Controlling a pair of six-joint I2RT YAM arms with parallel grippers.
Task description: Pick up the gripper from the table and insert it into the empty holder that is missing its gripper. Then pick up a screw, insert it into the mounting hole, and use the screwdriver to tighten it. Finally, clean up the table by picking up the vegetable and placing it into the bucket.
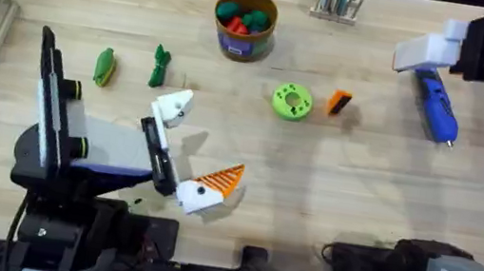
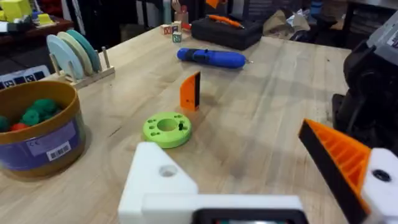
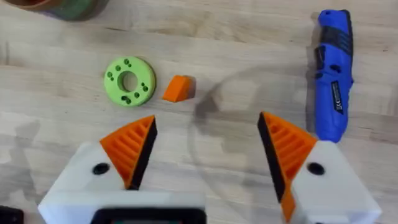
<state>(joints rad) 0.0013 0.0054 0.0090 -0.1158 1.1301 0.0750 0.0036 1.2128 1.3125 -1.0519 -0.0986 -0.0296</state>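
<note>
The right hand (image 3: pixel 205 155) hovers spread above the surface (image 3: pixel 236 37), the orange wedge (image 3: pixel 178 88) just ahead, the screwdriver (image 3: pixel 334 74) beside it.

bucket (image 3: pixel 65 7): cut by frame edge | green disc (image 1: pixel 291 102) holes: screws too small to tell

A small orange wedge (image 1: pixel 339 103) with a black end lies on the pale wood-grain table (image 1: pixel 360 182) beside a bright-green disc (image 1: pixel 291 102) dotted with dark holes, near a blue screwdriver (image 1: pixel 437 107) with dark bands. The brown-orange bucket (image 1: pixel 244 24), ringed by a purple label band carrying a white barcode patch, holds green and red pieces. The right gripper (image 3: pixel 205 149) has white mounts with orange ribbed pads edged in black, and the white holder (image 2: pixel 163 183) on the left gripper (image 1: pixel 189 152) is bare.
</note>
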